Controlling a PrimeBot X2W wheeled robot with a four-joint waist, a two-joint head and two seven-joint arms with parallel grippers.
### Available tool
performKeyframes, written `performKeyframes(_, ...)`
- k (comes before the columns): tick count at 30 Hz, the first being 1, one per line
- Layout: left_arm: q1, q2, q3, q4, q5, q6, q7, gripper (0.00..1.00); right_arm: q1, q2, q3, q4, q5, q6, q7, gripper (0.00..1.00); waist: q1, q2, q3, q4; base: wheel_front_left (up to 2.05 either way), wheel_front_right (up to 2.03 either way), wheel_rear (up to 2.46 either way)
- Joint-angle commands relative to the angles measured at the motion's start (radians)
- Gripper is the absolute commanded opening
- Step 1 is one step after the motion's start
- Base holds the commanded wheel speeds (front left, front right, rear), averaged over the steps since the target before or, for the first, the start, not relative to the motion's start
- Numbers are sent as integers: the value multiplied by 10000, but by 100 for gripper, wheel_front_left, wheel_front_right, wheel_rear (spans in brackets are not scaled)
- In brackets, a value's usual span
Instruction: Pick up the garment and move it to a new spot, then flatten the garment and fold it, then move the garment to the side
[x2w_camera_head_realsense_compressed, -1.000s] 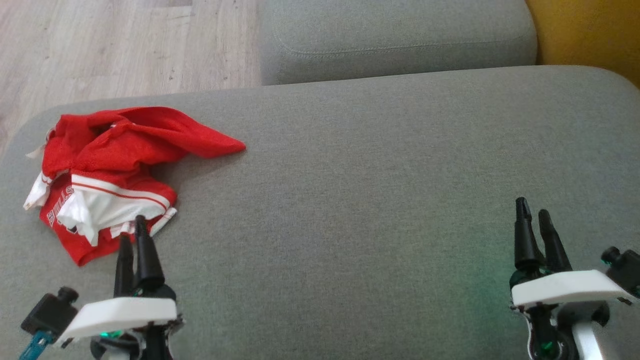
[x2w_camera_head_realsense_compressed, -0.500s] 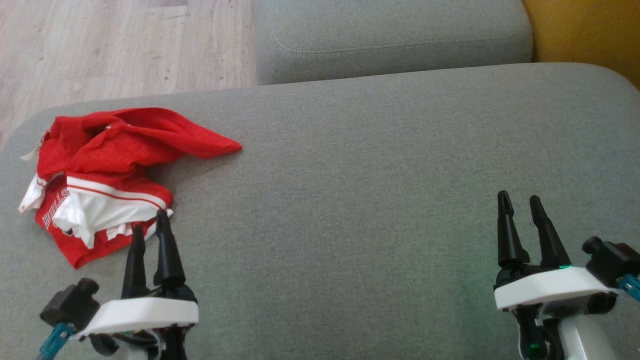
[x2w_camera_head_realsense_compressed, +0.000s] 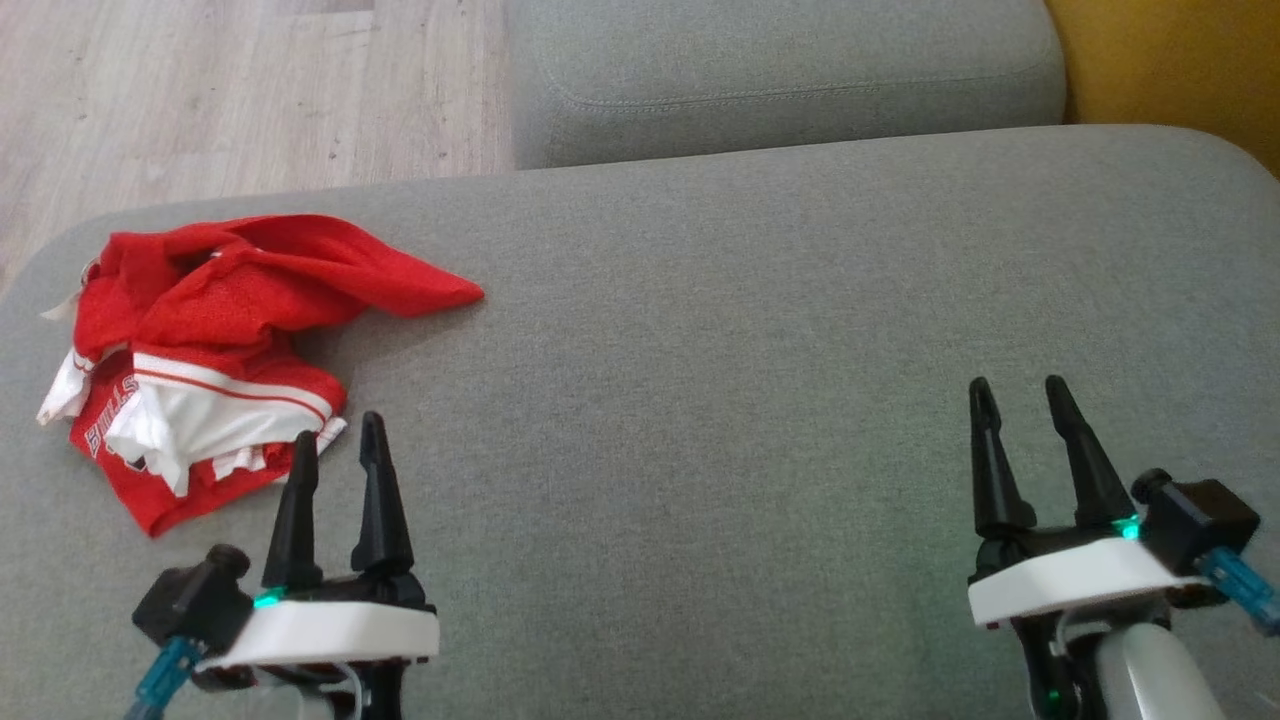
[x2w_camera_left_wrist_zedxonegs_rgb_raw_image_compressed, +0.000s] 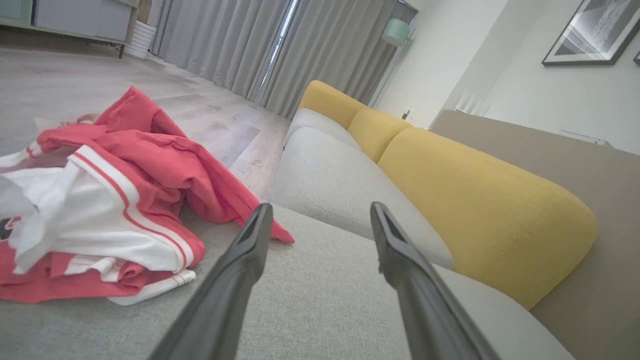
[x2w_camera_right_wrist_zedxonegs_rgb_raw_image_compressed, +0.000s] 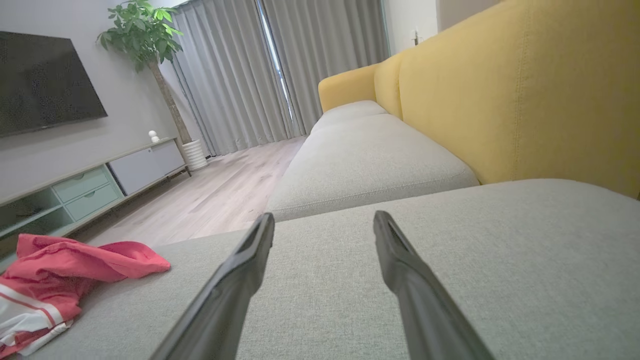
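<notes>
We see the red-and-white jersey (x2w_camera_head_realsense_compressed: 220, 340) lying crumpled on the left end of the grey sofa seat cushion (x2w_camera_head_realsense_compressed: 750, 350), close to the cushion's far left corner. One red fold stretches out toward the middle of the seat, and a white panel with a red stripe faces up on its near side.

Our left gripper (x2w_camera_head_realsense_compressed: 338, 432) sits just beside the jersey's near edge, to its right. Its two dark fingers are spread wide, with bare grey fabric showing between them. We cannot tell whether the left fingertip touches the white hem.

Our right gripper (x2w_camera_head_realsense_compressed: 1017, 385) is well apart from the jersey, over the right part of the same cushion. Its fingers are also spread wide, around nothing.

Beyond the seat lie a second grey cushion (x2w_camera_head_realsense_compressed: 780, 70), the pale wooden floor (x2w_camera_head_realsense_compressed: 250, 90) and the yellow backrest (x2w_camera_head_realsense_compressed: 1170, 60).
</notes>
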Motion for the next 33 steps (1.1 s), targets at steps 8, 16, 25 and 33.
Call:
performKeyframes(8,-309,59,-176,-457,1642,174,-373,100,-495,-80,374,-581,-1375,-6,-401,100,-1,0,-12,-2,0,0,0)
performKeyframes(16,-252,62,-328,-521,2016,199,-582,100,-464,-85,624,-608,-2004,-6,-608,100,-1,0,-21,2,0,0,0)
performKeyframes(25,-99,66,-167,-535,863,-96,-848,100,-331,-91,764,-505,-1153,-7,-873,100,-1,0,-26,13,0,0,0)
performKeyframes(33,37,70,-524,137,716,-382,-1086,100,-199,-96,763,-176,-334,-7,-1109,100,-1,0,-51,-52,0,0,0)
